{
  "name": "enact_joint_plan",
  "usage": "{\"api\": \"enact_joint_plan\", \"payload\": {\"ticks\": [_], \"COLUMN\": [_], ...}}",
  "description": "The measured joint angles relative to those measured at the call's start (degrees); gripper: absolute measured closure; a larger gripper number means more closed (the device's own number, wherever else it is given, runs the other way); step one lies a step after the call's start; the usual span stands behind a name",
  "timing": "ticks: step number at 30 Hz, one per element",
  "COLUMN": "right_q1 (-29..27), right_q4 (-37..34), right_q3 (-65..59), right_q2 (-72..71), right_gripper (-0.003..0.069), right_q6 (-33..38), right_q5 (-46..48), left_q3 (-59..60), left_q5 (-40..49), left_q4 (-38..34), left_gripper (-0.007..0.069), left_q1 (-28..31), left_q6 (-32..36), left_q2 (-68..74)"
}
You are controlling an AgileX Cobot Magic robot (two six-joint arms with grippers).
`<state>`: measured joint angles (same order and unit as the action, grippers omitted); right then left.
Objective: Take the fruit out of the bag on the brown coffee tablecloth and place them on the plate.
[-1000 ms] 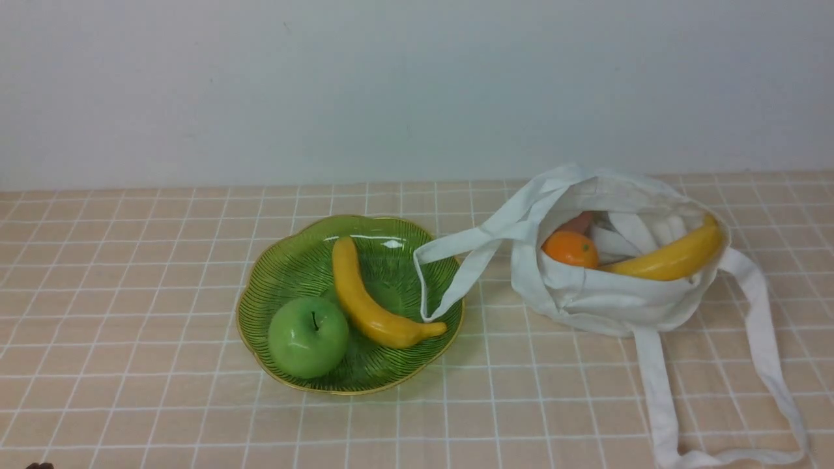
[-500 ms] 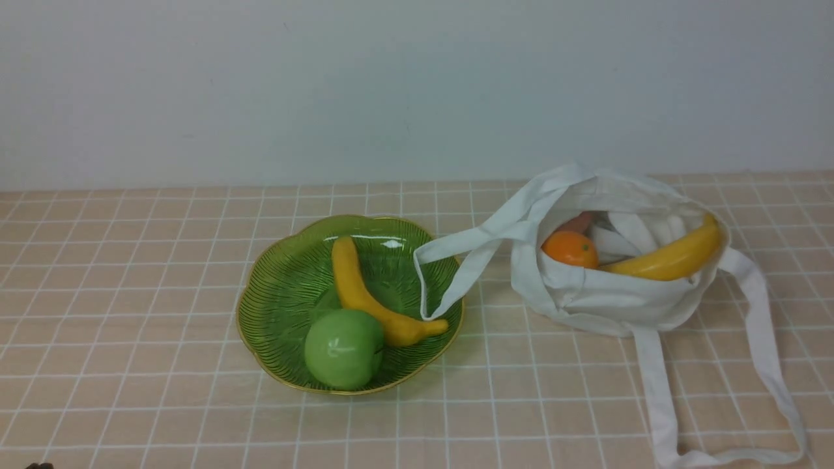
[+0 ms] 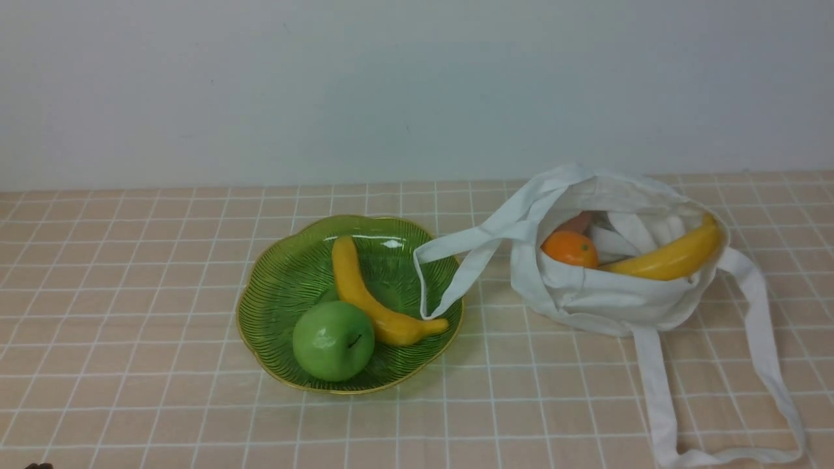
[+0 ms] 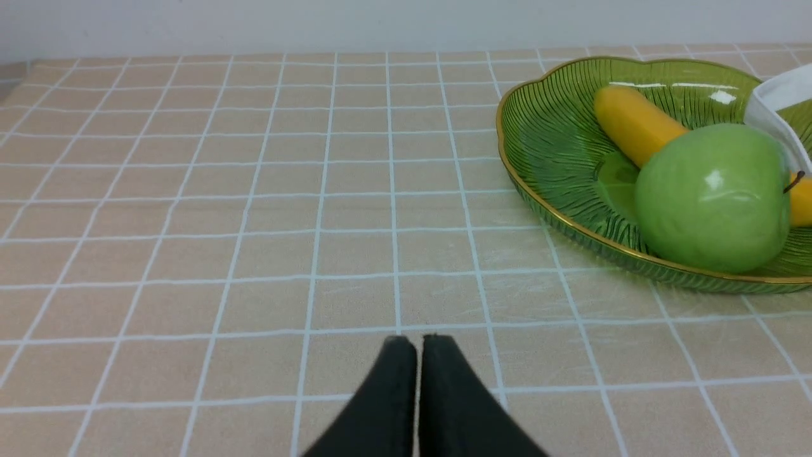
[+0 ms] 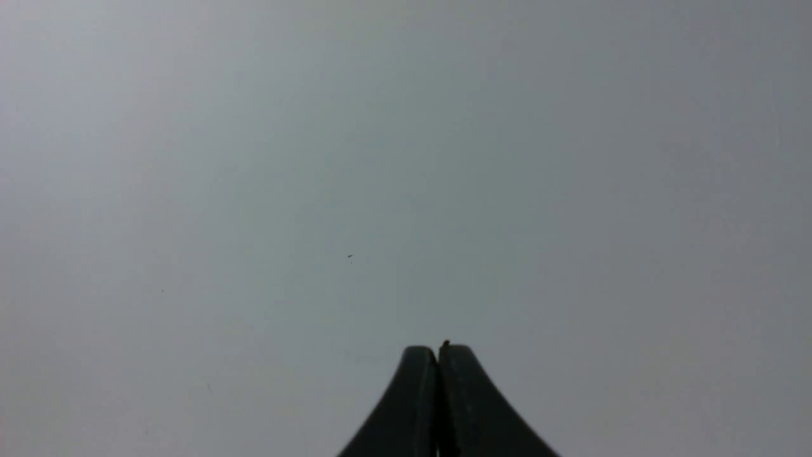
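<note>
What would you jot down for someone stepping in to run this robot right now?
Left gripper: shut, empty, low over the tablecloth, apart from the plate.
Right gripper: shut, empty, facing a blank wall.
Done: green apple and one banana lie on the plate.
Left: orange and second banana sit in the white bag. A bag strap drapes over the plate's rim.
</note>
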<state>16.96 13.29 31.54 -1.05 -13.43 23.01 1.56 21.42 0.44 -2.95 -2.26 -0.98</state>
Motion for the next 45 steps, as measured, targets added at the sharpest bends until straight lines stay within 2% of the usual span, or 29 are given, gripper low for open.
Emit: {"api": "enact_joint_plan", "payload": {"ticks": [6,9,10,12,13,15,19,22,23,27,32,45], "right_q1": [0.0,0.0,0.0,0.0,0.0,0.0,-0.6,-3.5,-8.1,-16.3,-22.2,-19.8], "right_q4": [-3.3,-8.1,-12.3,-15.1,-18.7,-20.5,-20.4,-18.9,-17.7,-17.0,-18.2,-18.9], "right_q3": [-0.8,-2.0,-2.8,-3.6,-4.9,-6.4,-11.5,-15.1,-20.0,-28.9,-32.7,-32.7], "right_q2": [0.0,0.0,0.0,0.0,0.0,0.0,0.0,0.0,0.0,0.1,0.2,0.2], "right_gripper": [0.0671,0.0671,0.0671,0.0671,0.0671,0.0671,0.0671,0.0671,0.0671,0.0671,0.0671,0.0671], "right_q6": [1.6,6.3,11.0,14.3,18.3,21.0,23.2,23.4,23.7,23.7,22.8,22.6], "right_q5": [0.2,-0.1,-0.5,-1.0,-1.4,-1.5,-2.4,-2.7,-2.8,-2.8,-1.1,-0.8], "left_q3": [0.0,0.0,0.0,0.0,0.0,0.0,0.0,0.0,0.0,0.0,0.0,0.0], "left_q5": [0.0,0.0,0.0,0.0,0.0,0.0,0.0,0.0,0.0,0.0,0.0,0.0], "left_q4": [0.0,0.0,0.0,0.0,0.0,0.0,0.0,0.0,0.0,0.0,0.0,0.0], "left_gripper": [0.0632,0.0632,0.0632,0.0632,0.0632,0.0632,0.0632,0.0632,0.0632,0.0632,0.0632,0.0632], "left_q1": [0.0,0.0,0.0,0.0,0.0,0.0,0.0,0.0,0.0,0.0,0.0,0.0], "left_q6": [0.0,0.0,0.0,0.0,0.0,0.0,0.0,0.0,0.0,0.0,0.0,0.0], "left_q2": [0.0,0.0,0.0,0.0,0.0,0.0,0.0,0.0,0.0,0.0,0.0,0.0]}}
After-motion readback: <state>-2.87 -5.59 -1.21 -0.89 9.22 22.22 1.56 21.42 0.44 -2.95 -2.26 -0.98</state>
